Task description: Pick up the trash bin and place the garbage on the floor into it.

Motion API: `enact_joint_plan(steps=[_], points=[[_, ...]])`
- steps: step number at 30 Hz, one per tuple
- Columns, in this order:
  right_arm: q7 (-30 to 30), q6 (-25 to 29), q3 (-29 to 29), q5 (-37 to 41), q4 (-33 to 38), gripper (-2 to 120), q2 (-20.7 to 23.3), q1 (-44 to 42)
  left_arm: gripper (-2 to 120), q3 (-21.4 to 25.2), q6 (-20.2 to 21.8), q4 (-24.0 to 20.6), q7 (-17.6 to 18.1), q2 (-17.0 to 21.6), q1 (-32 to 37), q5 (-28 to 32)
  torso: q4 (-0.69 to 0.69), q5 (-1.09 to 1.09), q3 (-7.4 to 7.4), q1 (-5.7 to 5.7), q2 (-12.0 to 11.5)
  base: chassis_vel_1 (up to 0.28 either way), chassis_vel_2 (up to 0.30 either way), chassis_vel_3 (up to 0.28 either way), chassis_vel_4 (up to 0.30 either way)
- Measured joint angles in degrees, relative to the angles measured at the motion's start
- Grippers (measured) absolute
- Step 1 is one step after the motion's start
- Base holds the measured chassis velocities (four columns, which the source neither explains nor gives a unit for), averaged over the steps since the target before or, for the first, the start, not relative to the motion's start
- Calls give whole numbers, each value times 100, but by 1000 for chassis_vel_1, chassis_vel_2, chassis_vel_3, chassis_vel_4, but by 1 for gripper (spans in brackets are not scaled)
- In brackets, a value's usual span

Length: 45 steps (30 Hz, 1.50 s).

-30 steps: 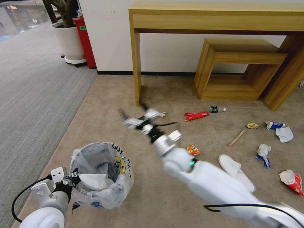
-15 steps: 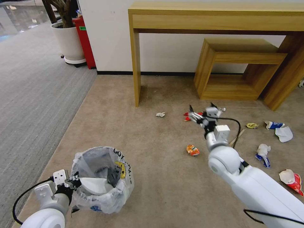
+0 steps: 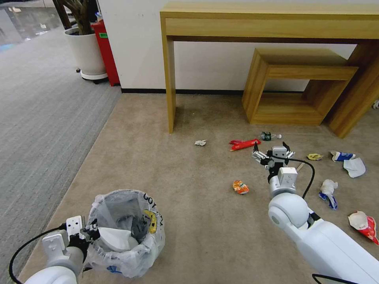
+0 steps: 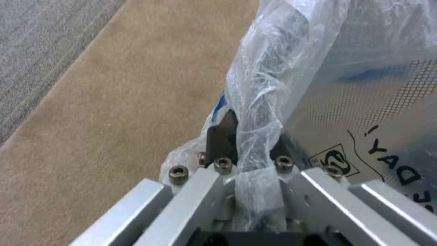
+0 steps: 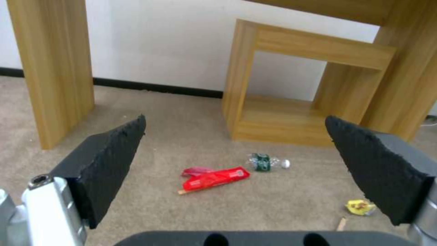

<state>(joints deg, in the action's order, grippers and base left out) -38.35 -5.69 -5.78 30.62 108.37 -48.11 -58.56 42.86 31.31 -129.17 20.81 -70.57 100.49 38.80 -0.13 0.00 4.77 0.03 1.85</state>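
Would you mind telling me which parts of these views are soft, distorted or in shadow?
Head view: sharp, with wide-angle bowing along the desk; soft shadow beside its leg; the right gripper crisp. Left wrist view: close plastic bag of the trash bin in fair focus, carpet beyond soft; left gripper pinching it. Right wrist view: dark finger pads slightly soft, red wrapper clear.

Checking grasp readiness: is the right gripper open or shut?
Open. The right gripper has its two black pads spread wide apart with nothing between them; the red wrapper lies on the floor beyond.
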Motion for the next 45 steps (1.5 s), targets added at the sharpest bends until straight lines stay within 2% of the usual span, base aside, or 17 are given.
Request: enact_joint_plan(steps=[2, 11, 45], points=[[1, -14, -76, -56, 13, 100, 22, -80, 0, 50, -134, 0, -24, -2, 63, 9, 1, 0, 0, 0, 0, 0, 0, 0, 0], [-5, 70, -189, -154, 21, 100, 2, -237, 0, 117, -253, -21, -52, -53, 132, 2, 1, 0, 0, 0, 0, 0, 0, 0, 0], [171, 338, -163, -280, -29, 100, -111, -333, 0, 209, -323, -68, -129, -224, 368, -121, -2, 0, 1, 0, 0, -15, -13, -16, -15]])
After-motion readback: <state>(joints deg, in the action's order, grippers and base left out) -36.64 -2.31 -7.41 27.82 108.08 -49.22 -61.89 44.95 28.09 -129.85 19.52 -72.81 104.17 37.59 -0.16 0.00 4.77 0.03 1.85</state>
